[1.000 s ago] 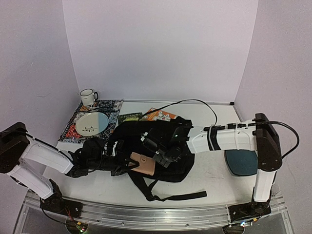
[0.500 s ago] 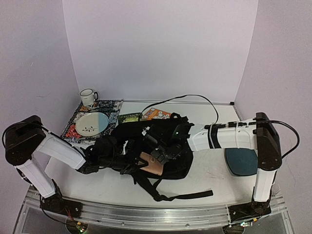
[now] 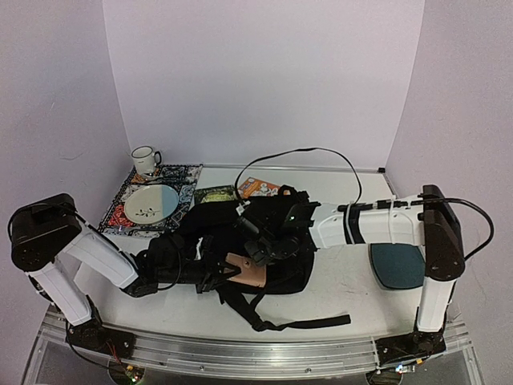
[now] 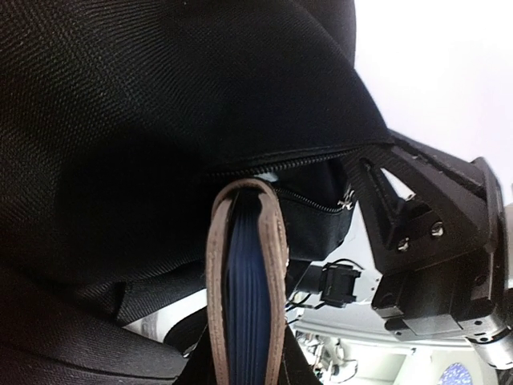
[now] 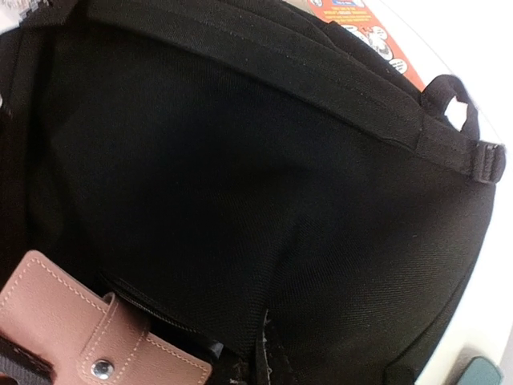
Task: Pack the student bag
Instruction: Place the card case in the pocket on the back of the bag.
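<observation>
The student bag lies flat in the middle of the table, black, with one strap trailing toward the front. My left gripper is shut on a tan leather wallet and holds it at the bag's zipper opening. In the left wrist view the wallet stands edge-on with blue inner pages, its top just under the zipper. My right gripper is shut on the bag's black fabric and lifts the flap. The wallet also shows at the lower left of the right wrist view.
A white mug and a plate sit on a patterned mat at the back left. A green book and an orange book lie behind the bag. A dark-teal pad lies at the right. A black cable loops over the back.
My left arm has reached rightward, carrying the wallet toward the bag's opening. The bag and its strap have shifted slightly, and less of the orange book shows.
</observation>
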